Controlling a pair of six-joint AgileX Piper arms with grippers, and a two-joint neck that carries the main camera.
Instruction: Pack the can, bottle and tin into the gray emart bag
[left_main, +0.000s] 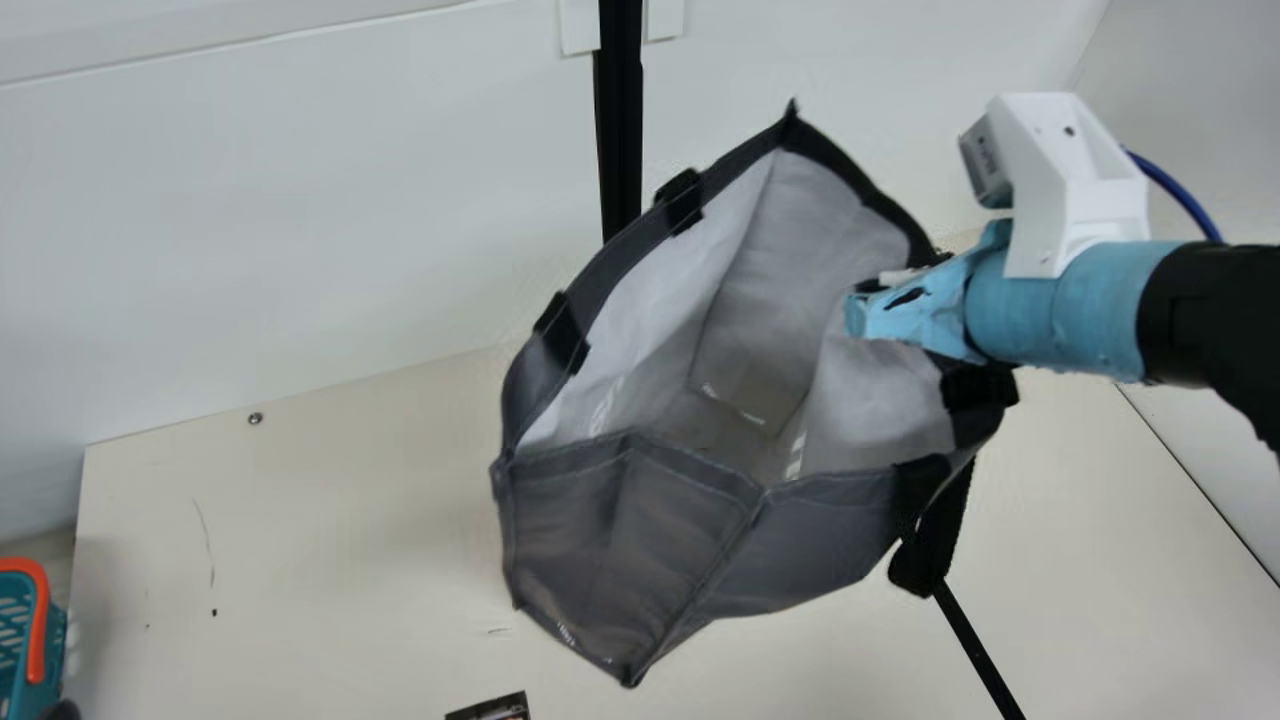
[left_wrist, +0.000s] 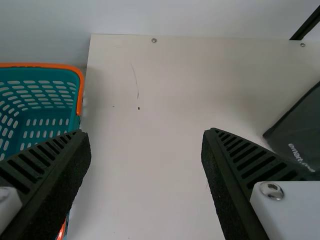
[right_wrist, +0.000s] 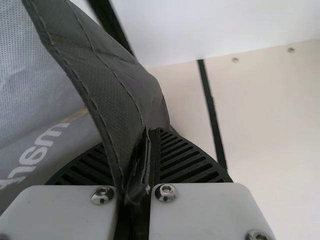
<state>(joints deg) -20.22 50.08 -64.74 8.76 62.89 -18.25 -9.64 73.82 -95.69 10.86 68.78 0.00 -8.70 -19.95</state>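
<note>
Gray emart bag (left_main: 600, 540) tilts over the table (left_main: 300, 560), mouth open, one side of its rim clamped between my right gripper's (left_main: 880, 305) fingers. At the main view's lower left corner I have my left gripper (left_main: 62, 711); its wrist view shows the fingers wide apart, near the teal basket (left_wrist: 80, 92). A dark printed item (left_main: 492, 708) pokes in at the main view's bottom edge.

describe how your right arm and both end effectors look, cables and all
My right arm is black, with a light blue covering towards the wrist, an angular white bracket carrying a small gray camera, and a blue cable. The left end effector has two black ribbed fingers on white plates with silver screws. The right end effector matches: black ribbed fingers, white plates, silver screws.
</note>
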